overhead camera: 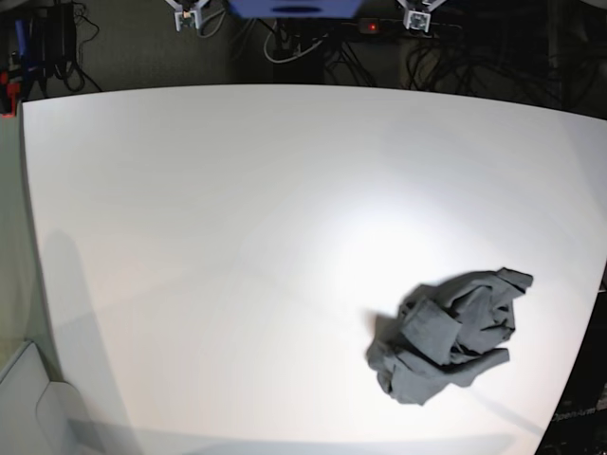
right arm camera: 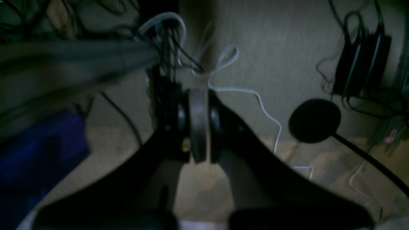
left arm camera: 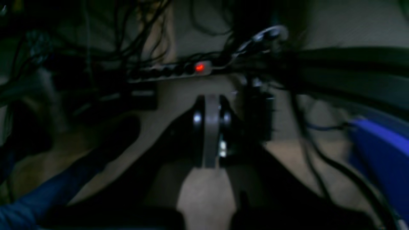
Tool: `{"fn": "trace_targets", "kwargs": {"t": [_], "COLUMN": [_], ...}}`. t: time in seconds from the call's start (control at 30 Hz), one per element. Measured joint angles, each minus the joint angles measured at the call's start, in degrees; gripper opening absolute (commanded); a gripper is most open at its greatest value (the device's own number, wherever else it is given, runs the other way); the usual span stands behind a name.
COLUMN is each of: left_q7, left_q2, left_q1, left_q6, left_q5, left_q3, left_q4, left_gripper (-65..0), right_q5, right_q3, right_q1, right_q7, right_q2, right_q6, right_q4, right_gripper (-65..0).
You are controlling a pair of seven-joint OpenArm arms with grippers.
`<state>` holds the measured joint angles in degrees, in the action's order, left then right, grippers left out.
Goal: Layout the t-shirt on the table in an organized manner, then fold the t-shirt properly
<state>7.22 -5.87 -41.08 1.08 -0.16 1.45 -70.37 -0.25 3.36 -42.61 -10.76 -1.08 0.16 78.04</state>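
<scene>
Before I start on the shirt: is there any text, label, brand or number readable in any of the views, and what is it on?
None can be read for certain.
Bottom right corner of the base view, beyond the table edge: faint pale lettering, too small to read.
Right wrist view, far right: a red and white tag on the floor, blurred.
The crumpled t-shirt: no print or label showing.
Left wrist view: only a red light on the power strip, no text.

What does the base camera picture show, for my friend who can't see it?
A dark grey t-shirt lies crumpled in a heap on a big white table, toward the picture's lower right. Behind the table's far edge are tangled black cables and a power strip with a red light.
</scene>
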Motion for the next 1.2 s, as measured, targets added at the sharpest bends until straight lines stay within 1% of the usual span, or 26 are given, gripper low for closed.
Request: {"fn": "trace_targets", "kwargs": {"t": [0.03, 0.13, 0.27, 0.3, 0.33, 0.4, 0.43, 0.53, 0.6, 0.7, 0.77, 0.8, 0.87, 0.93, 1.0, 1.13, 1.2], "left_q7": [-0.04, 0.46, 0.15, 0.20, -0.07, 0.28, 0.31, 0.55, 0.31, 0.35, 0.85, 1.97, 7.48, 10.69, 12.11, 12.48, 13.29], "left_q2": [-0.15, -1.66, -2.40, -2.60, -2.73, -2.84, -2.86, -4.20, -4.61, -4.55, -4.33, -4.24, -4.26, -4.24, -4.04, -3.80, -3.78], "left_q1": [-1.14, -3.98, -6.86, -7.74, -8.52, -9.94, -10.88, -12.83, -13.77, -14.67, -15.02, -15.19, -14.53, -12.85, -10.82, -8.72, -7.58], "left_q6": [-0.72, -1.20, -0.70, -0.87, -0.85, -0.83, -0.83, -0.35, -0.96, -0.85, -0.02, 0.04, -0.63, -0.66, -0.07, -0.22, -0.20], "left_q5": [-0.02, 0.00, -0.04, 0.00, -0.02, -0.04, -0.02, 0.02, -0.04, -0.04, -0.07, -0.04, -0.02, 0.11, -0.09, -0.04, -0.04], "left_q3": [0.55, 1.20, 1.86, 1.86, 1.99, 2.10, 2.10, 1.88, 2.14, 2.19, 2.75, 3.82, 6.14, 7.61, 8.63, 9.73, 9.70], "left_q4": [-1.62, -5.60, -12.17, -14.19, -15.96, -19.34, -21.00, -25.57, -28.59, -33.03, -35.80, -37.31, -40.26, -42.69, -44.37, -44.65, -44.65], "left_gripper": [-64.7, -64.7, -64.7, -64.7, -64.7, -64.7, -64.6, -64.6, -64.5, -64.5, -64.5, -64.5, -64.5, -64.5, -64.5, -64.4, -61.7], "right_q5": [-0.04, -0.11, 0.02, 0.00, -0.13, 0.02, 0.00, 0.04, -0.02, 0.02, 0.04, 0.04, 0.04, 0.02, 0.02, 0.02, 0.02], "right_q3": [-0.02, -0.07, -0.02, -0.02, -0.20, -0.20, -0.17, -0.17, -0.24, -0.24, -0.24, -0.22, -0.22, -0.20, -0.17, -0.20, -0.17], "right_q1": [-1.22, -4.33, -8.24, -9.33, -10.25, -11.82, -12.63, -14.32, -14.51, -13.86, -12.96, -12.46, -11.85, -10.88, -9.86, -6.95, -5.79], "right_q7": [0.04, 0.02, -0.07, -0.13, -0.31, -0.09, -0.28, -0.74, -3.45, -4.66, -5.25, -5.60, -4.92, -5.14, -5.14, -5.07, -5.14], "right_q2": [-0.02, -0.04, -0.02, -0.04, -0.09, -0.13, 0.02, 0.24, 0.00, 0.00, 0.00, 0.00, -0.02, -0.02, 0.00, -0.02, 0.00], "right_q6": [0.04, 0.02, 0.15, 0.63, 2.03, 5.97, 6.86, 7.41, 7.37, 7.34, 7.45, 7.45, 7.43, 7.48, 7.52, 7.45, 7.50], "right_q4": [2.40, 8.96, 16.87, 18.95, 21.03, 25.03, 27.04, 32.17, 35.15, 37.35, 37.44, 37.42, 37.48, 37.48, 37.81, 38.14, 38.16], "right_gripper": [-65.0, -65.0, -65.0, -65.0, -65.0, -65.0, -65.0, -65.0, -65.0, -65.0, -65.0, -65.0, -65.0, -65.0, -65.0, -64.9, -64.9]}}
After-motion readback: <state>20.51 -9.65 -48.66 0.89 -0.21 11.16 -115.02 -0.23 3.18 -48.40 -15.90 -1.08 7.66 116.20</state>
